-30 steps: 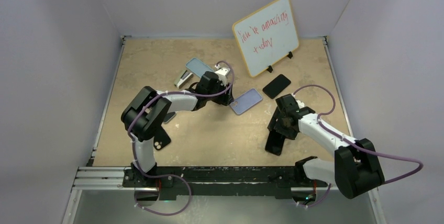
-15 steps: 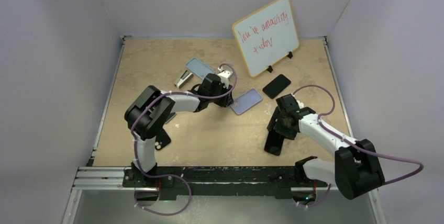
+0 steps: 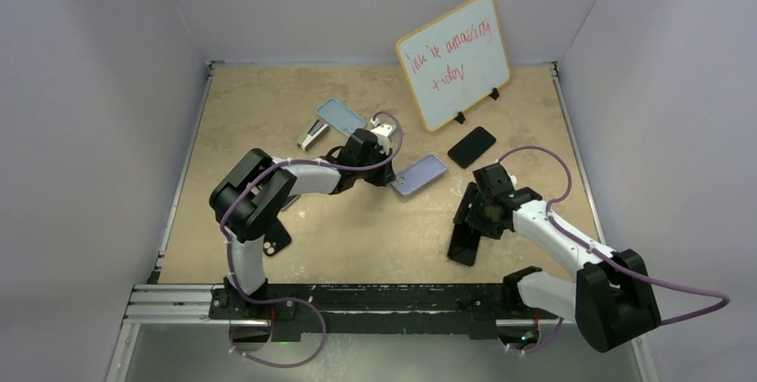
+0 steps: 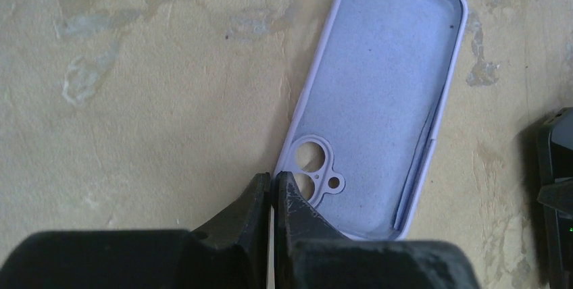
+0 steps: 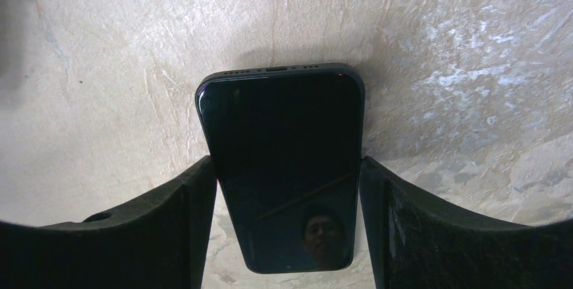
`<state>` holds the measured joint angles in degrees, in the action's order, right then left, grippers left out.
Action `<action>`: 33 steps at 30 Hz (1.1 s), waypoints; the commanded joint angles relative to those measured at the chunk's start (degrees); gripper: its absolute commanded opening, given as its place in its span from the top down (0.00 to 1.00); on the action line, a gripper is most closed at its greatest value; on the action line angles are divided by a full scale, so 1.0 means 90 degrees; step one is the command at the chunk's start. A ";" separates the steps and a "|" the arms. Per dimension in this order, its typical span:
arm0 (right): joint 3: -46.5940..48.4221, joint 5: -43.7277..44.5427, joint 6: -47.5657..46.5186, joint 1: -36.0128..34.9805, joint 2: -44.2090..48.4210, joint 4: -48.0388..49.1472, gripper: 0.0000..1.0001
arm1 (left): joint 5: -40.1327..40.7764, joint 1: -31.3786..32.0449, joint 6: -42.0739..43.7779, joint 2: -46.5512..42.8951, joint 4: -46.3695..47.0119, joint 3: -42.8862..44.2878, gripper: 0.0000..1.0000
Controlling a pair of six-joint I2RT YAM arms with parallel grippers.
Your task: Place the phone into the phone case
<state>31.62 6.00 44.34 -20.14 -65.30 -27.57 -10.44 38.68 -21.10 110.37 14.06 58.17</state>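
The lilac phone case [image 3: 418, 175] lies open side up in the middle of the table; its camera cutout end [image 4: 317, 167] points toward my left gripper. My left gripper [image 4: 272, 179] is shut at that corner, with one finger outside the rim and the other over the inside, pinching the case wall. In the top view the left gripper [image 3: 382, 172] sits just left of the case. The black phone [image 5: 284, 161] stands tilted with its bottom edge on the table. My right gripper [image 5: 288, 165] is shut on its two long sides. From above, the phone [image 3: 464, 244] is at the near right.
A whiteboard [image 3: 453, 61] with red writing stands at the back. A second black phone [image 3: 471, 146] lies right of the case. A light blue phone [image 3: 340, 116] case and a small stapler-like object [image 3: 310, 135] lie behind the left arm. Another dark phone [image 3: 275, 239] lies near the left base.
My left gripper has closed from half open onto the case's corner, and the case has turned slightly. The right arm has shifted a little nearer with the phone.
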 commanded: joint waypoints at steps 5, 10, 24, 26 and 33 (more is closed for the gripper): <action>-0.0095 -0.0653 -0.0170 -0.0010 0.0331 0.0218 0.48 | 0.1589 0.0407 -0.0925 -0.1263 -0.1477 -0.0857 1.00; -0.0029 -0.0974 -0.0255 -0.0013 0.0291 0.0368 0.49 | 0.2323 0.0624 -0.1972 -0.2265 -0.1661 -0.1934 1.00; 0.0458 -0.1362 -0.0475 -0.0019 0.0129 0.0560 0.56 | 0.0638 0.1374 -0.3038 -0.2711 0.0010 -0.2379 0.55; 0.0508 -0.1396 -0.0410 -0.0028 0.0171 0.0580 0.57 | 0.0956 0.1293 -0.2873 -0.2762 -0.0583 -0.2137 0.53; 0.0667 -0.1580 -0.0094 -0.0104 0.0129 0.0795 0.59 | 0.0099 0.0263 -0.2907 -0.3193 -0.0115 -0.2625 0.47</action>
<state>34.41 -5.63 41.39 -20.34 -64.79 -22.83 -4.16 45.69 -47.37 84.51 9.37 36.42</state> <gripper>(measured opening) 0.721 0.514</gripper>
